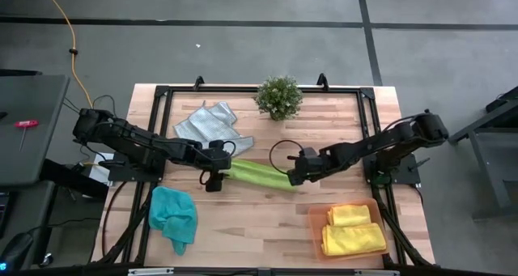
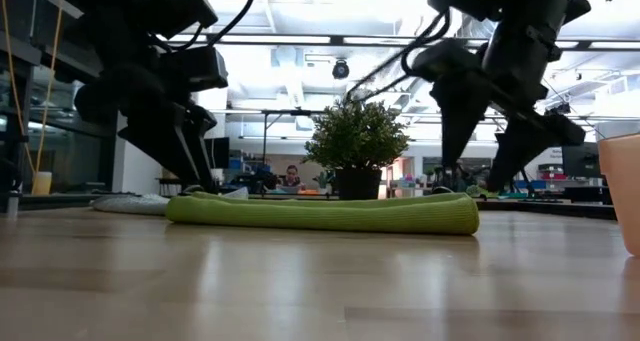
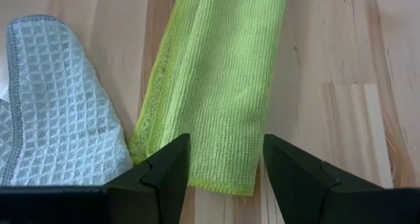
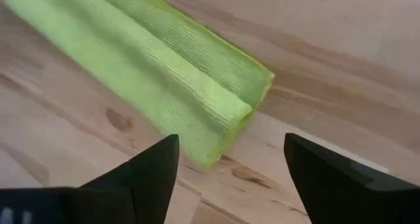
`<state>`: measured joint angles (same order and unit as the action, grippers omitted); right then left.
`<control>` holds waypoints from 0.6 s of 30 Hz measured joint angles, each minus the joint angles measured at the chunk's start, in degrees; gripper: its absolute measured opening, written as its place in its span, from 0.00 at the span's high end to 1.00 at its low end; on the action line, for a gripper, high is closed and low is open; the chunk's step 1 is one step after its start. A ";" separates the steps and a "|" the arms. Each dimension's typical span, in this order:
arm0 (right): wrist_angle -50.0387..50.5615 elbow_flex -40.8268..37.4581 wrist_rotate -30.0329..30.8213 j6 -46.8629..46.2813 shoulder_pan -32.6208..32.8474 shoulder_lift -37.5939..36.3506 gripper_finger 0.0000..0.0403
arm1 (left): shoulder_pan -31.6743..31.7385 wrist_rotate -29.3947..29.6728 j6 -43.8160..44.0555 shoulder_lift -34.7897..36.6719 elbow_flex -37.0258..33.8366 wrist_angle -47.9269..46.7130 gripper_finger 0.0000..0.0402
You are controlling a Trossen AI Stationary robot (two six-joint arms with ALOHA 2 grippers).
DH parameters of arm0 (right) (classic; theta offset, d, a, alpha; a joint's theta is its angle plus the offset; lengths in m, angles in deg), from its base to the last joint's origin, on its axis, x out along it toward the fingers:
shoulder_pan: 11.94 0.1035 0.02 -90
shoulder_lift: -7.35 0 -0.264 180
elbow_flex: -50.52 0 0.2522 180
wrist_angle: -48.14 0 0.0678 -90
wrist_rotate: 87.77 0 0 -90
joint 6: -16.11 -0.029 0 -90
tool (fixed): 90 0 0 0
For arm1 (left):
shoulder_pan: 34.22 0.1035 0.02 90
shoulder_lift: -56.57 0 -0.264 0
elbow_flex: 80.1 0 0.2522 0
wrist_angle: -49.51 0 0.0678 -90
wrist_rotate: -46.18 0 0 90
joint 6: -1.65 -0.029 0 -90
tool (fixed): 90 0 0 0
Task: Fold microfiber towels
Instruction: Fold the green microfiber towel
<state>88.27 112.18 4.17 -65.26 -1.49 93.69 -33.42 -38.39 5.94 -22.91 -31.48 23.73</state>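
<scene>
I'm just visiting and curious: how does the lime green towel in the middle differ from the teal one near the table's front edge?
The lime green towel lies folded into a long, narrow, flat strip; the teal towel sits crumpled in a loose heap. The lime green towel lies between the left tool and right tool, both open; the teal towel lies alone, away from both. Both rest directly on the wooden table.

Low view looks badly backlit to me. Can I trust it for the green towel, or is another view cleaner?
Low view: bright ceiling lights leave both arms as silhouettes, though the lime green towel reads clearly. Left wrist view: evenly lit, weave sharp. Right wrist view: towel slightly soft, some blur. High view: even light, no glare.
</scene>
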 joint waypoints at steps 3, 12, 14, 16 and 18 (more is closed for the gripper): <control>-1.02 0.00 0.01 -3.04 0.23 2.25 0.33 | 0.00 -0.17 0.12 0.00 0.00 -0.02 0.54; -6.07 0.01 0.20 -9.00 0.49 8.31 0.33 | 0.00 -1.79 5.60 0.00 0.00 -0.04 0.54; -6.56 0.26 0.38 -10.07 0.49 9.41 0.34 | 0.00 -1.84 6.10 0.00 0.00 0.19 0.54; -7.44 0.21 0.62 -10.80 0.51 10.53 0.34 | 0.00 -1.82 6.50 0.00 0.00 0.26 0.54; -8.02 0.20 0.88 -11.37 0.50 10.80 0.34 | 0.00 -1.82 6.90 0.00 0.00 0.38 0.54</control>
<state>80.24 112.37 5.05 -76.63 -0.98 104.49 -33.42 -40.21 12.84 -22.91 -31.48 24.11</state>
